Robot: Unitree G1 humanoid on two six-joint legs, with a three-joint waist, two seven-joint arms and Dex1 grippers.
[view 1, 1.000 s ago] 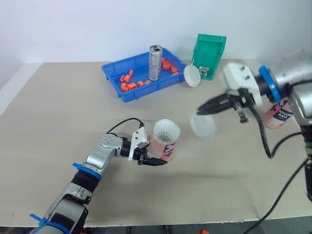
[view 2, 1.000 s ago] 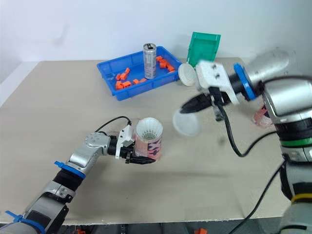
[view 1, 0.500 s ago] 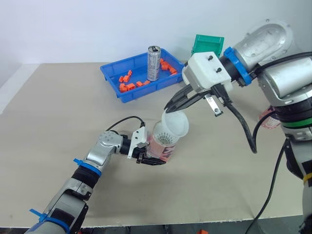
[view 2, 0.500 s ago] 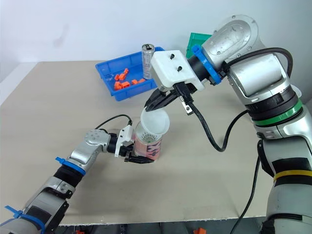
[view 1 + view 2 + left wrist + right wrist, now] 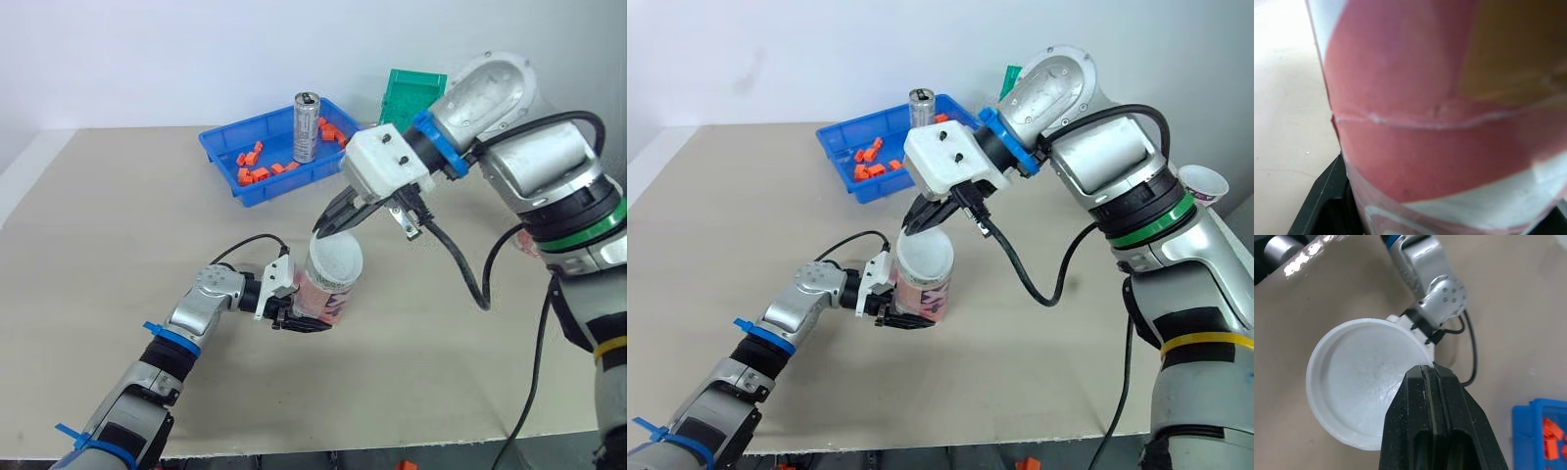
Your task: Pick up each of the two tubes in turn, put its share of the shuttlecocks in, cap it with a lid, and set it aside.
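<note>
Clamps the tube (image 5: 328, 290) low with the left end effector (image 5: 305, 316) to steady it upright over the worktop (image 5: 118, 215) for capping; pinches the lid (image 5: 336, 260) by its rim in the tightly closed right end effector (image 5: 327, 226), resting on the tube's mouth

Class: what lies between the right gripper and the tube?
The white lid, pinched by the right gripper, sits over the tube; eye views show it.

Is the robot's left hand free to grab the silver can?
Probably not: the left gripper is shut on the tube, and the can stands well beyond it in the blue tray.
</note>
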